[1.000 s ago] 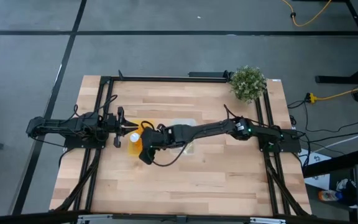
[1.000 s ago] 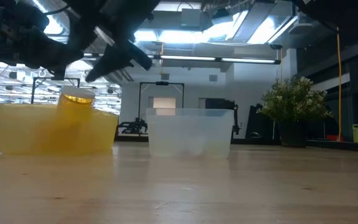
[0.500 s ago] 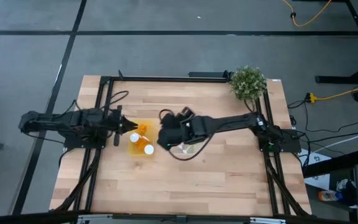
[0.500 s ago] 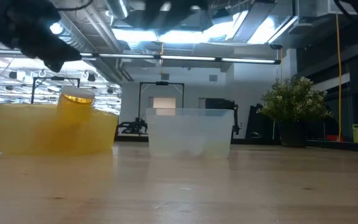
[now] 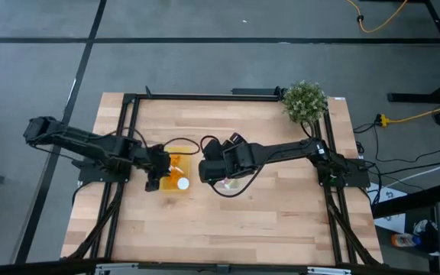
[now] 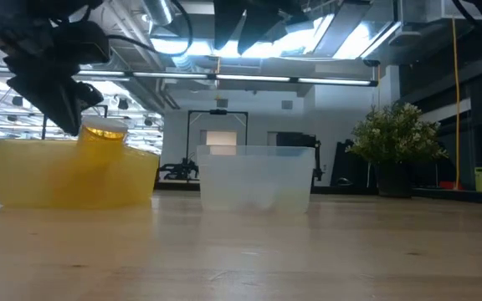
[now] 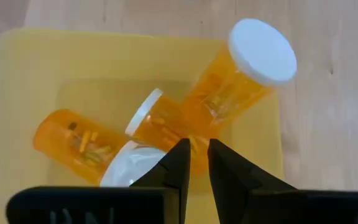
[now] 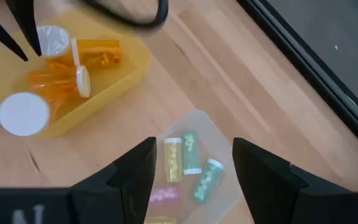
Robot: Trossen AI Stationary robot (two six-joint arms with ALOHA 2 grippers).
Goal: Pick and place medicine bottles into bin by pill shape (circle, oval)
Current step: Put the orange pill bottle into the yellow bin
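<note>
The yellow bin (image 7: 17, 74) holds three orange medicine bottles with white caps. Two lie flat, and one (image 7: 241, 68) leans cap-up on the bin's wall, sticking out above the rim (image 6: 103, 138). The clear bin (image 6: 256, 180) to its right holds several small yellow, teal and pink bottles (image 8: 188, 165). My left gripper (image 7: 197, 155) hangs over the yellow bin (image 5: 176, 174), tipped down, its fingers a narrow gap apart with nothing between them. My right gripper (image 8: 194, 152) hovers open and empty above the clear bin (image 5: 234, 182), slanting down.
A green potted plant (image 5: 304, 101) stands at the table's far right corner. Bare wooden tabletop (image 5: 228, 225) stretches along the near side. Black frame rails (image 5: 124, 130) run along the table's left, right and far edges.
My right gripper has risen from over the yellow bin and gone toward the table's right, to above the clear bin, its opening unchanged. My left arm has come down from beside the yellow bin to over it and tipped its gripper down. The bottles have stayed put.
</note>
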